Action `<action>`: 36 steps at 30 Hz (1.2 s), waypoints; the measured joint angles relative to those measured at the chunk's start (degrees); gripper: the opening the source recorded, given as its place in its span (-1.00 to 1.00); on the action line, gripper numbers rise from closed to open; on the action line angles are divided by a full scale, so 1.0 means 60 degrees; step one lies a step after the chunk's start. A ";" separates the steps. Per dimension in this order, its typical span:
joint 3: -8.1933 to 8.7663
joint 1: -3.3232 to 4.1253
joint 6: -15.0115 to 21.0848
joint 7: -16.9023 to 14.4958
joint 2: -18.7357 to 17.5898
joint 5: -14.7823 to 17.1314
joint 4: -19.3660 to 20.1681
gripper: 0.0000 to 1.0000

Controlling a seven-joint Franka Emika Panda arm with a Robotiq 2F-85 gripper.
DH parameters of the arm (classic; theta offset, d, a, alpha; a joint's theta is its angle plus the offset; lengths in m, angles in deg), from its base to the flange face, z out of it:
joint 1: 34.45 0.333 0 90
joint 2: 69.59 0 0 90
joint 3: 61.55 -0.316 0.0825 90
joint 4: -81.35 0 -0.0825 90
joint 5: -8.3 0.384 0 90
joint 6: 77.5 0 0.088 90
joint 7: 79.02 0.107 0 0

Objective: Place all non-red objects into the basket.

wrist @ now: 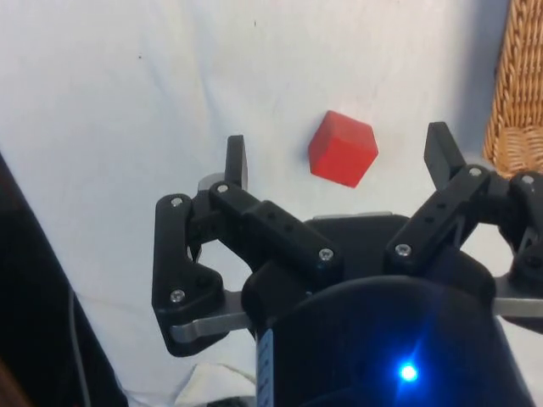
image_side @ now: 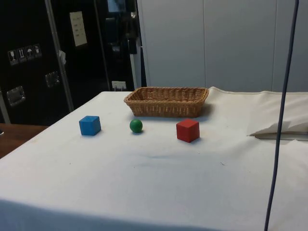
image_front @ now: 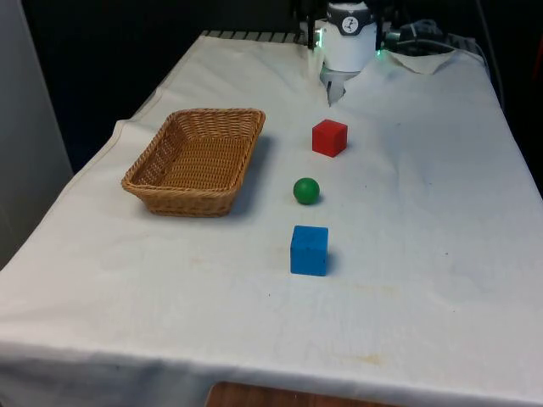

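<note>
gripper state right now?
gripper: open, holding nothing, above the cloth near the red cube.

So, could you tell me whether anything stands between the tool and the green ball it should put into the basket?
Yes: the red cube sits on the cloth between the open tool and the green ball. The basket lies off to the front view's left.

White arm [image_front: 349, 38]; black gripper [wrist: 339, 161], linked fingers [wrist: 237, 161], silver screws, grey cable.
</note>
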 measured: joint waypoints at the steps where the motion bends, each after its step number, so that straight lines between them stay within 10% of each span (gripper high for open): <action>1: 0.0000 0.0000 0.0095 0.0000 -0.0029 0.0000 0.0038 1.00; 36: -0.0038 0.0010 0.2922 -0.0010 -0.1757 0.0153 0.0850 1.00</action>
